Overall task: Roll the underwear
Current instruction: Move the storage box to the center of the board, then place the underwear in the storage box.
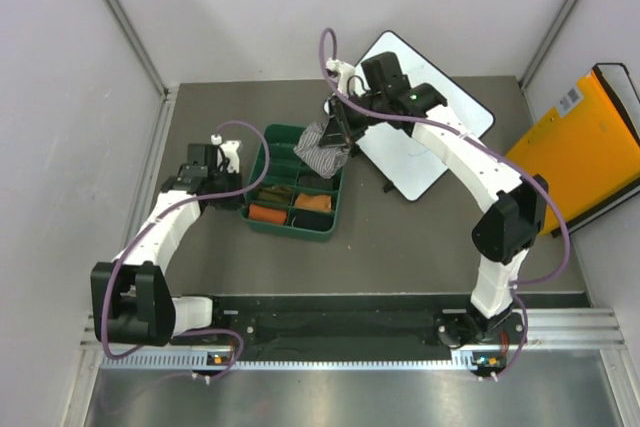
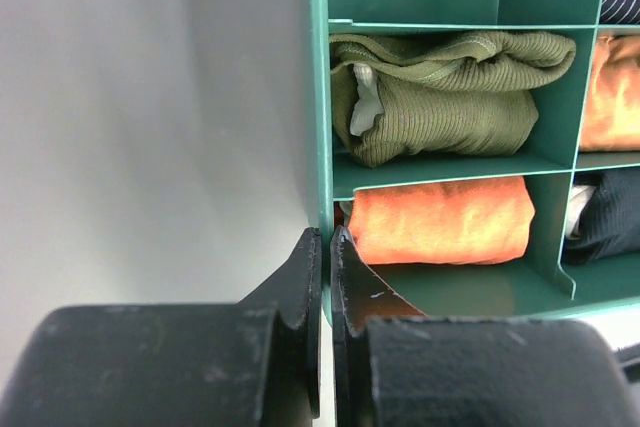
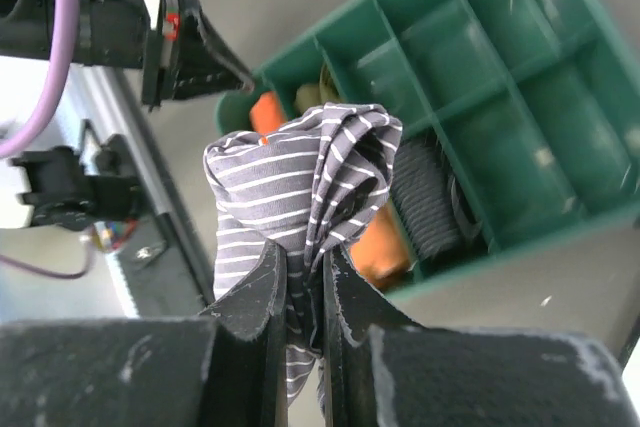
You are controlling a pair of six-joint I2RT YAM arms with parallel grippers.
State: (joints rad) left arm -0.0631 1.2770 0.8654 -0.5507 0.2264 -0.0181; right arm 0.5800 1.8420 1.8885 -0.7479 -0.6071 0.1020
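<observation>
My right gripper point(image 3: 305, 257) is shut on a grey underwear with fine white stripes point(image 3: 290, 167), which hangs bunched above the green divided tray point(image 3: 520, 77). From above, that striped underwear point(image 1: 322, 147) hovers over the tray's far right part, under the right gripper point(image 1: 342, 139). My left gripper point(image 2: 327, 242) is shut on the tray's left wall point(image 2: 320, 97), one finger on each side of it. Inside the tray lie a rolled olive underwear point(image 2: 450, 97), an orange roll point(image 2: 440, 219), a dark roll point(image 2: 610, 217) and another orange one point(image 2: 612, 92).
A white board point(image 1: 425, 112) lies on the table right of the tray point(image 1: 262, 152), beneath the right arm. An orange folder point(image 1: 590, 147) leans at the far right. Grey walls close in the table on the left, back and right.
</observation>
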